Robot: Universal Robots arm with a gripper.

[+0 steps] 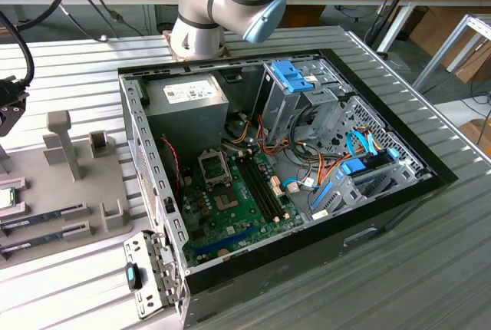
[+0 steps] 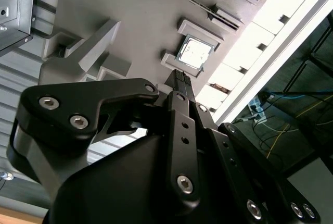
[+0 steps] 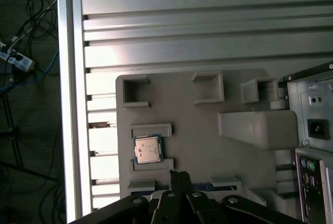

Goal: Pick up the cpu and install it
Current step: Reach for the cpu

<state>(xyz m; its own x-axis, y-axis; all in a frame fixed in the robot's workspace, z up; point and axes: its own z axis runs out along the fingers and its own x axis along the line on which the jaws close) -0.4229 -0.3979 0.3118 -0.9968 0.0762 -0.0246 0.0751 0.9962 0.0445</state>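
The cpu is a small silver-topped square with a thin green rim. It lies flat between two low brackets on the grey fixture tray, and it also shows in the second wrist view and at the exterior view's left edge. My gripper hangs above the tray a little to one side of the cpu, not touching it. Its two black fingers are pressed together with nothing between them. The open socket sits on the green motherboard inside the case.
The open PC case lies on the slatted aluminium table with the grey power-supply box, drive cages and cables inside. Memory sticks and upright grey posts stand on the tray. The arm's base is behind the case.
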